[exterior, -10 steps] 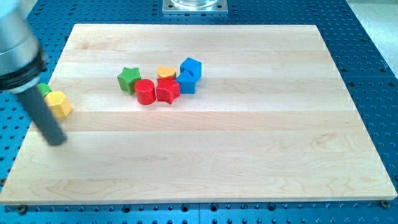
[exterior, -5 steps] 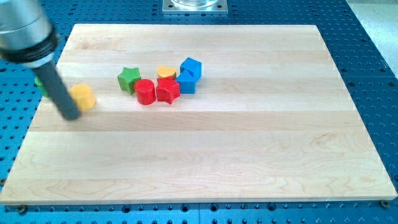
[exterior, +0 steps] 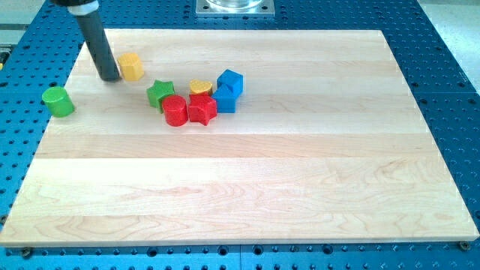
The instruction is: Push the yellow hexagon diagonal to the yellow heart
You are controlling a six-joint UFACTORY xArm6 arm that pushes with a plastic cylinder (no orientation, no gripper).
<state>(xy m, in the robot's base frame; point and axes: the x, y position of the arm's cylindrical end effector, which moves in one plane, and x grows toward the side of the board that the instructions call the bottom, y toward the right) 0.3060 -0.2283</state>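
Note:
The yellow hexagon (exterior: 131,66) lies near the board's upper left. My tip (exterior: 109,77) stands just to its left, touching or nearly touching it. The yellow heart (exterior: 200,88) sits in a cluster to the right, at the cluster's top middle. The hexagon is up and to the left of the heart, with the green star (exterior: 160,93) between them.
The cluster also holds a red cylinder (exterior: 175,111), a red star (exterior: 201,109) and two blue blocks (exterior: 230,81) (exterior: 223,98). A green cylinder (exterior: 57,101) stands alone near the board's left edge (exterior: 45,135).
My tip has swept up and to the right, pushing the yellow hexagon from the left edge toward the upper left. The green cylinder, earlier hidden behind the rod, now shows.

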